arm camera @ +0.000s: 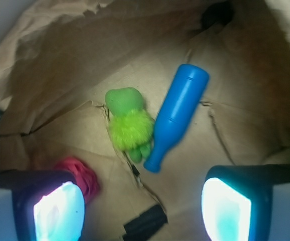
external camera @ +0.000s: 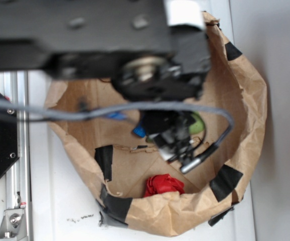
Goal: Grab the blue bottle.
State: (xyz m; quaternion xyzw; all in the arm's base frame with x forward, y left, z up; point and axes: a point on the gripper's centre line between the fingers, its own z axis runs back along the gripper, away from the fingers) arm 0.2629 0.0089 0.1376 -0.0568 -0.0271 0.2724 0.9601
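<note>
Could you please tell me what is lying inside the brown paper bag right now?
Inside the paper bag: the blue bottle, a green plush toy beside it, and a red lump, partly covered by an end effector finger.

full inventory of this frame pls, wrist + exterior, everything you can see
blue bottle: 1, bright blue, lying on the bag floor, neck pointing toward the camera, right beside the plush toy
plush toy: 1, yellow-green, fuzzy, left of the bottle in the wrist view
red lump: 1, red, ruffled, against the bag's near wall; partly behind the left finger in the wrist view
paper bag: 1, brown, walls rolled down, holding all three items
black tape patches: several, black, on the bag's walls and rim
table: 1, white, under the bag
pincer: 1, open, above the bag floor, holding nothing
pincer fingers: 2, black with pale glowing pads
</note>
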